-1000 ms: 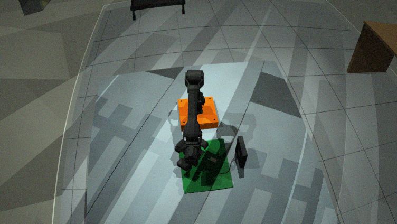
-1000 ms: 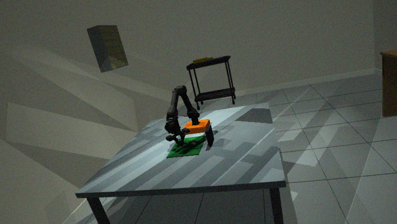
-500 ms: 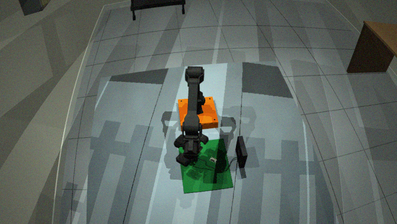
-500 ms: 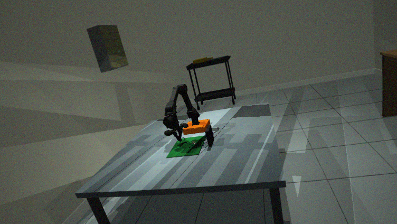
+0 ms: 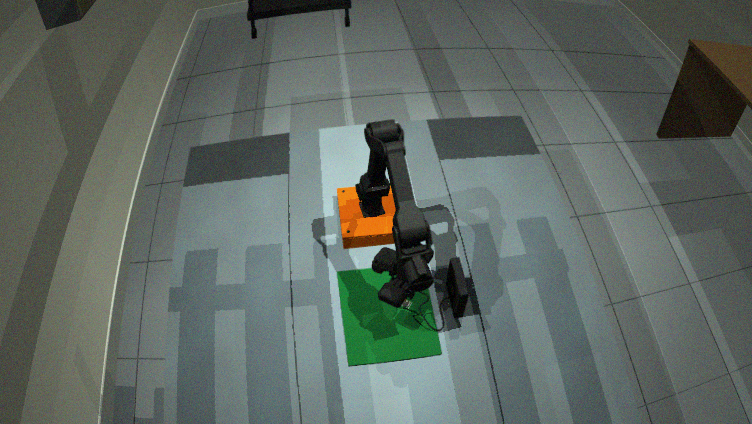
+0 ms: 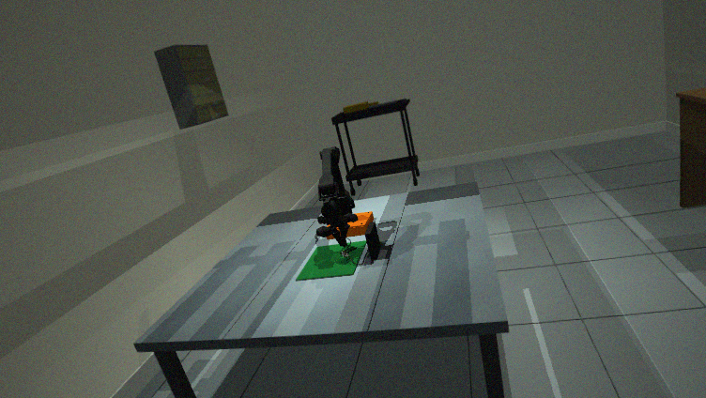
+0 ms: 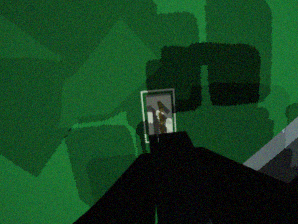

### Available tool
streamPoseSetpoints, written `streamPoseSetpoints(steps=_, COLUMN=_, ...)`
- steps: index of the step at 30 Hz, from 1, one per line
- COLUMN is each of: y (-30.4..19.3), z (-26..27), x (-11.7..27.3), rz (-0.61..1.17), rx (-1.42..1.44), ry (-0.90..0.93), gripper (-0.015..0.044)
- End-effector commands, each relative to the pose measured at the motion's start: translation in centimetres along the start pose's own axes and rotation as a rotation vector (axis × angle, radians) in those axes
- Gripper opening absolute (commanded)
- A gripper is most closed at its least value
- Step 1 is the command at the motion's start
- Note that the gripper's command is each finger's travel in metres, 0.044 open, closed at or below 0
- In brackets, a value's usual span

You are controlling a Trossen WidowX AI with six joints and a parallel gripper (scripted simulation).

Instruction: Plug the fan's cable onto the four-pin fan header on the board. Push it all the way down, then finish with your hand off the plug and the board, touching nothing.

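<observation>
My gripper [image 5: 401, 300] [image 6: 343, 244] [image 7: 172, 160] is shut on the cable's dark plug, low over the green board [image 5: 392, 351] [image 6: 321, 274] [image 7: 30, 95]. The plug is barely told apart from the black fingers; it seems to be the small dark block at their tips in the wrist view. The four-pin header [image 5: 407, 303] [image 6: 345, 252] [image 7: 156, 113] shows in the wrist view inside a white outline, just beyond the fingertips, its near end covered by them. Whether plug and header touch cannot be told. The thin black cable [image 5: 436, 330] loops to the fan [image 5: 457, 288] [image 6: 373, 243].
The black fan stands upright at the board's right edge, close to the arm. The orange base block [image 5: 365, 226] [image 6: 363, 223] is behind the board. A black cart [image 6: 383, 168] stands beyond the table [image 6: 316, 342], and a brown cabinet [image 5: 703, 94] [image 6: 692, 148] stands far right.
</observation>
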State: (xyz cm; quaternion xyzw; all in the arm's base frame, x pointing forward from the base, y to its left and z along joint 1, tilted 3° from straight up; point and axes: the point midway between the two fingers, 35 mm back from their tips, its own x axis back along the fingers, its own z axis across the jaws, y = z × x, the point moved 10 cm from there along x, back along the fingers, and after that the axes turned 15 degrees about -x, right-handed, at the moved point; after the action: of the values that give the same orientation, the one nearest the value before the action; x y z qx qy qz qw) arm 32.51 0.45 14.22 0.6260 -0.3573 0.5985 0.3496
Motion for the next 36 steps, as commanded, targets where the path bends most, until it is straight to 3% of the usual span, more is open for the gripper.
streamPoseSetpoints(steps=1, y=0.1, z=0.0, x=0.1, rz=0.005, rx=-0.020, ry=0.004, gripper=0.0000)
streamPoseSetpoints(steps=30, y=0.8, z=0.2, x=0.3, rz=0.004, rx=-0.018, ry=0.004, gripper=0.0000)
streamPoseSetpoints(steps=36, y=0.9, z=0.2, x=-1.9, rz=0.004, rx=-0.017, ry=0.004, gripper=0.0000)
